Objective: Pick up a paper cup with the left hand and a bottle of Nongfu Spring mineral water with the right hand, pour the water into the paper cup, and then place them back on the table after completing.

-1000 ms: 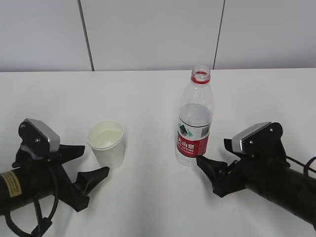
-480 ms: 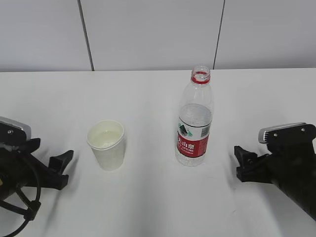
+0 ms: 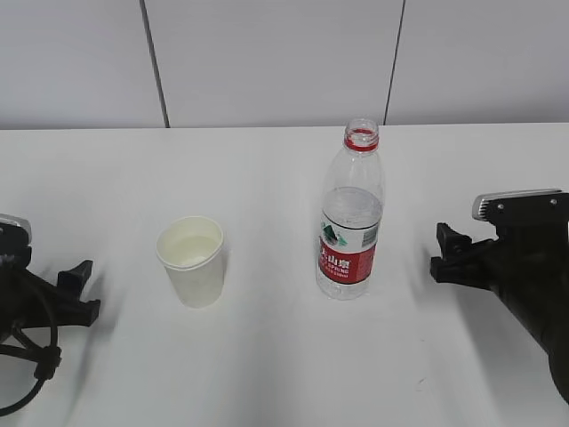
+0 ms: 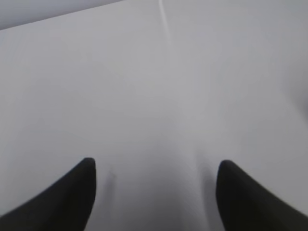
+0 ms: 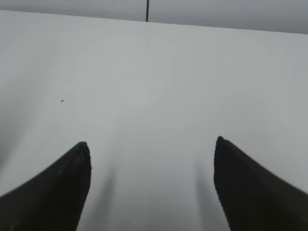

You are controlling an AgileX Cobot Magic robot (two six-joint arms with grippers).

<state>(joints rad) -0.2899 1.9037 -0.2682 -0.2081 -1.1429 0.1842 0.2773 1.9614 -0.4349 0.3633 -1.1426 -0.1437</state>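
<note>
Both arms have drawn further back toward the counter's [image 3: 267, 374] side edges, away from the cup and bottle. The left claw [image 4: 154, 192] and right claw [image 5: 151, 183] sit low with fingers spread wide, holding nothing. The paper cup [image 3: 191, 261] and the uncapped, partly filled water bottle [image 3: 351, 213] stand upright mid-counter, well apart.

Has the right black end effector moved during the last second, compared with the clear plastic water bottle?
Yes. The right black end effector has pulled back rightward, away from the clear plastic water bottle, which stands unmoved.
</note>
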